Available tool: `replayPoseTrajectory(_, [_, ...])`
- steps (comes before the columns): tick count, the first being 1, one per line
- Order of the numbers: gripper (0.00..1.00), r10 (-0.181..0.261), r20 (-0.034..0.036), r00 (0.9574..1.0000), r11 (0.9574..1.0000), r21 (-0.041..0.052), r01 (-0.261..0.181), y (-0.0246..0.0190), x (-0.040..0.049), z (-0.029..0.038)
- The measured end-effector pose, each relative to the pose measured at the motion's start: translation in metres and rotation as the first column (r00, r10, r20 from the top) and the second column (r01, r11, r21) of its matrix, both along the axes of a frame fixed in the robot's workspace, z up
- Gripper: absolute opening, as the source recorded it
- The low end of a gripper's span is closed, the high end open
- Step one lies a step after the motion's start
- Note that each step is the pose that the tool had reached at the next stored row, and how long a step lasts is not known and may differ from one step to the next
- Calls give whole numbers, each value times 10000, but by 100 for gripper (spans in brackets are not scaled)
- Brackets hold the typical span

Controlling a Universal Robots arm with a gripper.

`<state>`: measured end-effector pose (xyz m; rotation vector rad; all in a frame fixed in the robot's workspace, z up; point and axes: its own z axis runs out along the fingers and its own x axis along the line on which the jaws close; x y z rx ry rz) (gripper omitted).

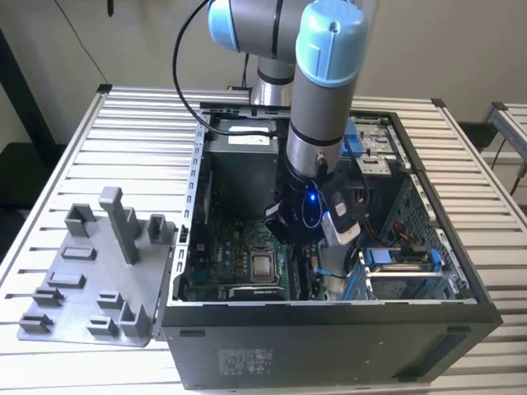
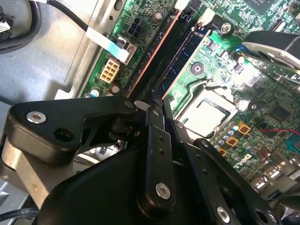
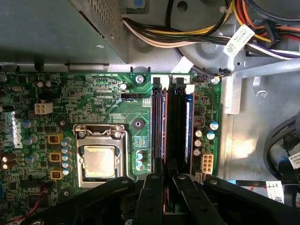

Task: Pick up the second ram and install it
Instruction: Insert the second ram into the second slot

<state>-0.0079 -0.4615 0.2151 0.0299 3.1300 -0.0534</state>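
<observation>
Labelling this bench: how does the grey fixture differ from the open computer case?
The fixture is light grey; the case is black. The fixture is a low plate with upright posts; the case is a deep open-topped box. The arm reaches down into the case, not over the fixture. Both rest on the slatted table, side by side.

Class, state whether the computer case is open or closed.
Open: the case has no side cover, the motherboard lies exposed, and the gripper sits inside above it.
</observation>
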Motion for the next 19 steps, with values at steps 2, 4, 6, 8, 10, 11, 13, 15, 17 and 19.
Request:
replayPoseTrajectory(2, [14,-1,0,10000,10000,0,1,0,0,0])
replayPoseTrajectory(4, [16,0,-1,10000,10000,-3,0,-1,0,0])
replayPoseTrajectory(6, [21,-1,0,10000,10000,0,1,0,0,-1])
replayPoseTrajectory(8, [28,-1,0,10000,10000,1,1,0,0,-1])
replayPoseTrajectory(10, [28,0,0,10000,10000,-1,0,0,0,2])
replayPoseTrajectory(11, [28,-1,0,10000,10000,2,1,0,0,22])
replayPoseTrajectory(13, [28,-2,0,10000,10000,0,2,0,0,110])
replayPoseTrajectory(15, [28,-1,0,10000,10000,0,1,0,0,199])
replayPoseTrajectory(17, [28,-4,-1,10000,10000,-1,4,0,0,290])
replayPoseTrajectory(19, [28,-2,0,10000,10000,0,2,0,1,383])
